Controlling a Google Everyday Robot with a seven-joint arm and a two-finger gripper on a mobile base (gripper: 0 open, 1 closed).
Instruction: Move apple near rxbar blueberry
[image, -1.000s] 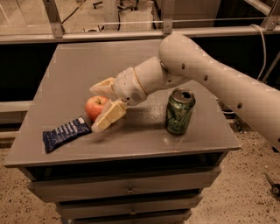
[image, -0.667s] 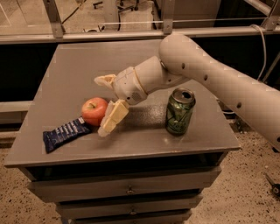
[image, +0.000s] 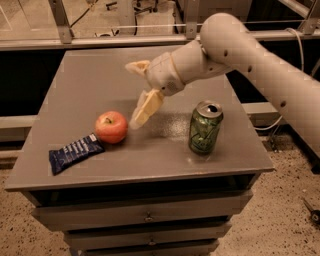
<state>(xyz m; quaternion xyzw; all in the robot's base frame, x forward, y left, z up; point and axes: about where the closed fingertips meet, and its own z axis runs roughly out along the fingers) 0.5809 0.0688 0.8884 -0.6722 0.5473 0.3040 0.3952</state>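
End effector (image: 141, 90) spread wide, empty, hovering near apple (image: 111, 127); apple likely firm, smooth, rolls readily: grip across its middle

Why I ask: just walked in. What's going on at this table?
A one-armed robot is working over the gray table. Its gripper is open and hovers just to the right of the apple, not holding it. The apple sits on the table right beside one end of the rxbar blueberry, so the move looks done. A green can stands apart, farther right.
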